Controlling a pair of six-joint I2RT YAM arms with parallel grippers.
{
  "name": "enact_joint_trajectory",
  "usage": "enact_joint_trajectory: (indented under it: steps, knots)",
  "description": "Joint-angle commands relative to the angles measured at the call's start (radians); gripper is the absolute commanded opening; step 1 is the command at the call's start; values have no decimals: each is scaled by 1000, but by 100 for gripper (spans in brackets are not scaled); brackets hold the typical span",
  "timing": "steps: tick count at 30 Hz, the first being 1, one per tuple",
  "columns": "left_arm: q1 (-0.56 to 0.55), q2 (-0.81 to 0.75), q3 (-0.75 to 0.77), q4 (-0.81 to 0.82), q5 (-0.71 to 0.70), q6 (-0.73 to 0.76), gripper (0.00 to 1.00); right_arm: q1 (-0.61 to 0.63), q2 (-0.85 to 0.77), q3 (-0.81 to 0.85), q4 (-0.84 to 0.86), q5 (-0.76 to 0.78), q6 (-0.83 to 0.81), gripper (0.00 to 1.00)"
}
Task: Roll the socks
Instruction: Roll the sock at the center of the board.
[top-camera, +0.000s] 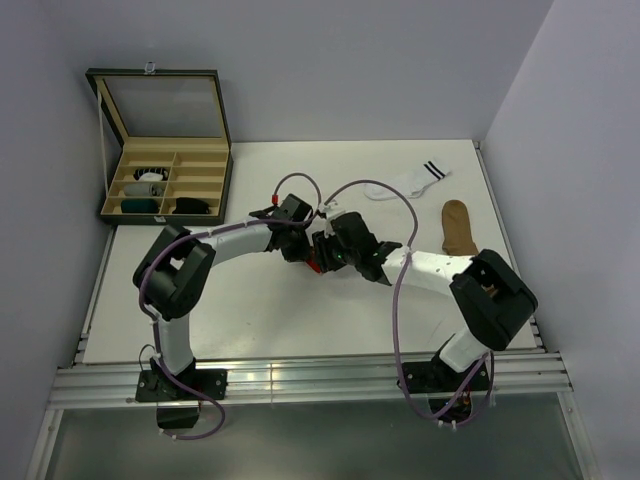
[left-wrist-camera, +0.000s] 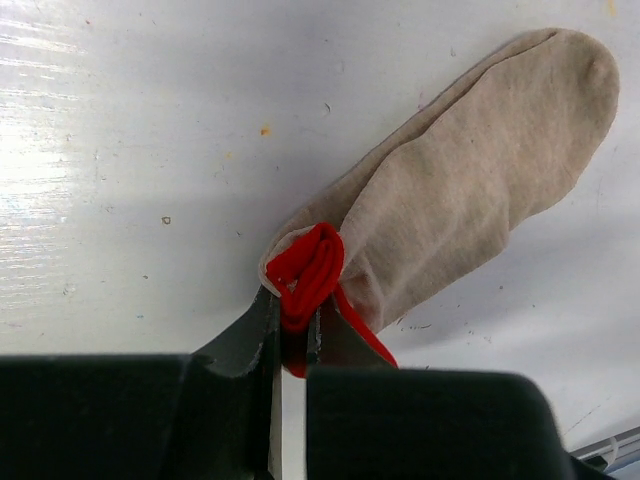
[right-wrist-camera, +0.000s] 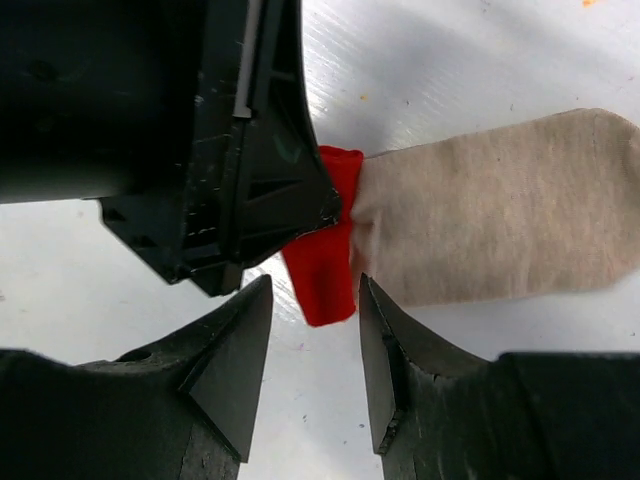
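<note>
From above, the left gripper and right gripper are meeting over the middle of the surface, hiding most of the beige sock. In the left wrist view, the left gripper is pinching the sock's bunched red cuff tight, with the sock pointing away up and right. In the right wrist view, the right gripper is hanging half open around the cuff's loose end, with the sock running off to its right.

Bright, even overhead light. Top view sharp; soft shadows under the arms on the white table. Left wrist: glare streaks at 9 o'clock, beige sock crisp. Right wrist: right gripper near-black, detail lost; table blown white at 1 o'clock.
</note>
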Motion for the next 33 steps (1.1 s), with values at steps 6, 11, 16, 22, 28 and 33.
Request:
enact_joint_trajectory:
  steps: [6, 11, 16, 22, 28, 33]
  knots:
    - [-6, 44, 8, -60, -16, 12, 0, 37, 65, -29, 97, 41, -69, 47]
    - [-6, 50, 10, -49, -7, -11, 0, 74, 92, -45, 103, 62, -72, 44]
    - [-6, 51, 2, -39, -1, -35, 2, 88, 119, -52, 100, 76, -43, 27]
    - [0, 18, -25, -25, -24, -74, 18, 10, 142, -72, 95, -34, 30, 0]
    - [16, -65, -65, 10, -52, -124, 46, -156, 203, -51, 71, -321, 107, 0]
    - [29, -137, -99, 66, -72, -157, 74, -265, 299, -3, 48, -543, 173, 0]
